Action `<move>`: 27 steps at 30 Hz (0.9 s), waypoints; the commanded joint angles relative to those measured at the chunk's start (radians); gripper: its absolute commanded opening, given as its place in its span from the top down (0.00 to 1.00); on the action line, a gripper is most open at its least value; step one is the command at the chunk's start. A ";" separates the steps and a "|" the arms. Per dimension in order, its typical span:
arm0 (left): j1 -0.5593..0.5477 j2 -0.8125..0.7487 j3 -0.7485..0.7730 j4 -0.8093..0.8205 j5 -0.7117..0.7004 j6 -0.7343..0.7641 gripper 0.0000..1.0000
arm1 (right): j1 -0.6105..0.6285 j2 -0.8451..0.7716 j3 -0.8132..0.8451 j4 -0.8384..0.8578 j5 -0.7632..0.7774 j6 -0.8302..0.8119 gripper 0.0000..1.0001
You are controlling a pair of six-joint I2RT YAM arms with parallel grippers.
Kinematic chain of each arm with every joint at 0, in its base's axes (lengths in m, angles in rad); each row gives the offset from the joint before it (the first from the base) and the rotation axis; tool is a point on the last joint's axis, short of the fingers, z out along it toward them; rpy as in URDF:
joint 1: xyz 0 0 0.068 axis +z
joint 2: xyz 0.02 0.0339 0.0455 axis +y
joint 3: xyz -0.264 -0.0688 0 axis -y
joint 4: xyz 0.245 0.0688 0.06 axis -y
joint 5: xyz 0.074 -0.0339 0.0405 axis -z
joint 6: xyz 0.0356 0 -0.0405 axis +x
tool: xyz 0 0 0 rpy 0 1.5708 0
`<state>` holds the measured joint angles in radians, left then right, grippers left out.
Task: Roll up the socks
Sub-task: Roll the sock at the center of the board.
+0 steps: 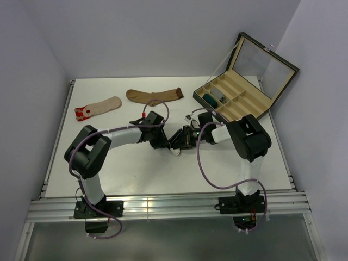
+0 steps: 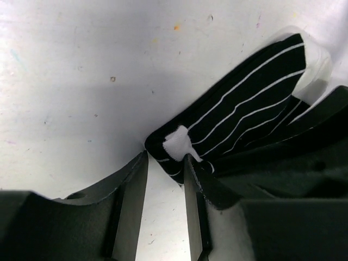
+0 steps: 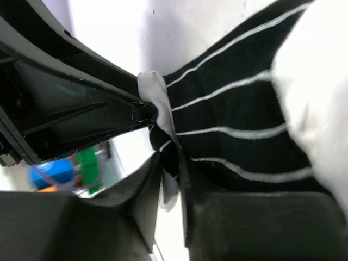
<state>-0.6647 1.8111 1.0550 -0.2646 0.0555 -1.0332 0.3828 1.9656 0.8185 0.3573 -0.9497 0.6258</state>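
Folded striped sock, at left gripper (jaws apart)

white table fills middle, flat, smooth. tiny brown and orange specks on top, seen close from left wrist view. pale purple-grey back wall, bare. left wall and right wall same colour, close in on both sides. silver metal rails run along near edge. dark box at far right corner, tan inside, lid up. light soft, bright, soft grey shadows on table.
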 commanded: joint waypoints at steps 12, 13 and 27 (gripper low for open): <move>-0.010 0.088 0.020 -0.090 -0.025 0.079 0.62 | 0.244 -0.525 -0.094 -0.190 0.811 -0.458 0.55; -0.009 0.090 0.022 -0.090 -0.023 0.079 0.62 | 0.293 -0.534 -0.102 -0.175 0.842 -0.475 0.55; -0.010 0.093 0.033 -0.087 -0.008 0.084 0.62 | 0.450 -0.387 -0.076 -0.156 0.999 -0.586 0.55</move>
<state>-0.6666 1.8496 1.1023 -0.2722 0.0753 -0.9867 0.8253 1.5597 0.7193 0.1761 -0.0139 0.0746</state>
